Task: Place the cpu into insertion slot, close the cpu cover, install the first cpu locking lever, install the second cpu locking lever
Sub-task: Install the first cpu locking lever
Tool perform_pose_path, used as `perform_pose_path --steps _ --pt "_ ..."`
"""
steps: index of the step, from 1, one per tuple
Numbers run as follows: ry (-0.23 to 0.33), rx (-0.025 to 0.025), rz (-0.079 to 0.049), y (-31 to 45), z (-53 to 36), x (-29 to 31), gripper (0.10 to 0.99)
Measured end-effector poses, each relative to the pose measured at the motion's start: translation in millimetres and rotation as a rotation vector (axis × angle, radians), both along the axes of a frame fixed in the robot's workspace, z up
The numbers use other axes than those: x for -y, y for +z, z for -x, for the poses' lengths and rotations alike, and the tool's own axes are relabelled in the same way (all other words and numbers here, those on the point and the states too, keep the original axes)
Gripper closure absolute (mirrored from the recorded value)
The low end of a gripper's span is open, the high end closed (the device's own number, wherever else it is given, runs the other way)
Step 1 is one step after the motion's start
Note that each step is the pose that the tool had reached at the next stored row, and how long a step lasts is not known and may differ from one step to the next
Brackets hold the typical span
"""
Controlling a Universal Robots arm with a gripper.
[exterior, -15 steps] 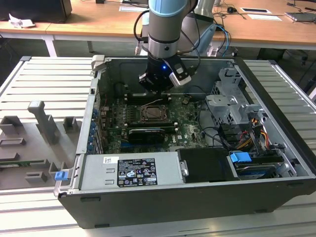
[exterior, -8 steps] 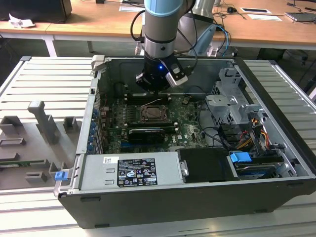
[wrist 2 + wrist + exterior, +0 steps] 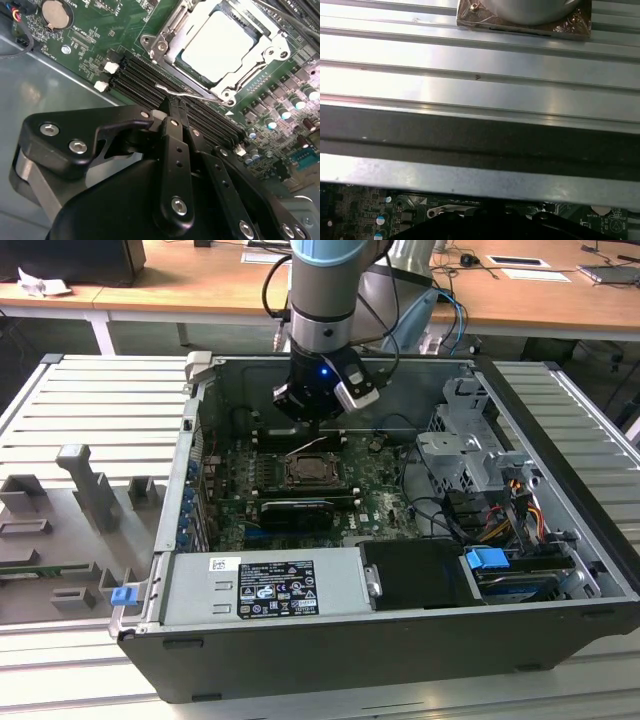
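Note:
The cpu (image 3: 220, 45), a pale square chip, lies in the insertion slot (image 3: 165, 47) on the green motherboard. The silver cpu cover (image 3: 250, 67) lies flat around it, with the chip's face showing through its cutout. A thin wire locking lever (image 3: 187, 92) slants up from the socket's corner over the black memory strips. My gripper (image 3: 169, 111) is shut with nothing between its fingers, and its tips sit right at that lever. In the exterior view the gripper (image 3: 312, 423) hangs just behind the socket (image 3: 315, 472), inside the open computer case.
Black memory strips (image 3: 145, 82) lie between gripper and socket. A drive cage (image 3: 470, 455) and cables stand at the exterior view's right, and a power supply (image 3: 265, 585) along the front. The case wall (image 3: 480, 137) is close to the wrist. Grey fixtures (image 3: 90, 490) stand outside at the exterior view's left.

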State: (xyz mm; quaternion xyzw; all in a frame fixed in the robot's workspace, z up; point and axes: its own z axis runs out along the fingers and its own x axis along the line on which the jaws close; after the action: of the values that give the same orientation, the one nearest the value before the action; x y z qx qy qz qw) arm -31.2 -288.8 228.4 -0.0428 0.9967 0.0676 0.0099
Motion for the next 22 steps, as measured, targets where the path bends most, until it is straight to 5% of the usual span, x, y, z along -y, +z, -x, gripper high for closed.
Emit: perform_pose_path --steps 9,22 --pt "0.000 0.0001 0.001 -1.0 1.5 5.9 0.980" --pt "0.000 -0.0001 0.001 -16.2 -9.7 6.0 0.980"
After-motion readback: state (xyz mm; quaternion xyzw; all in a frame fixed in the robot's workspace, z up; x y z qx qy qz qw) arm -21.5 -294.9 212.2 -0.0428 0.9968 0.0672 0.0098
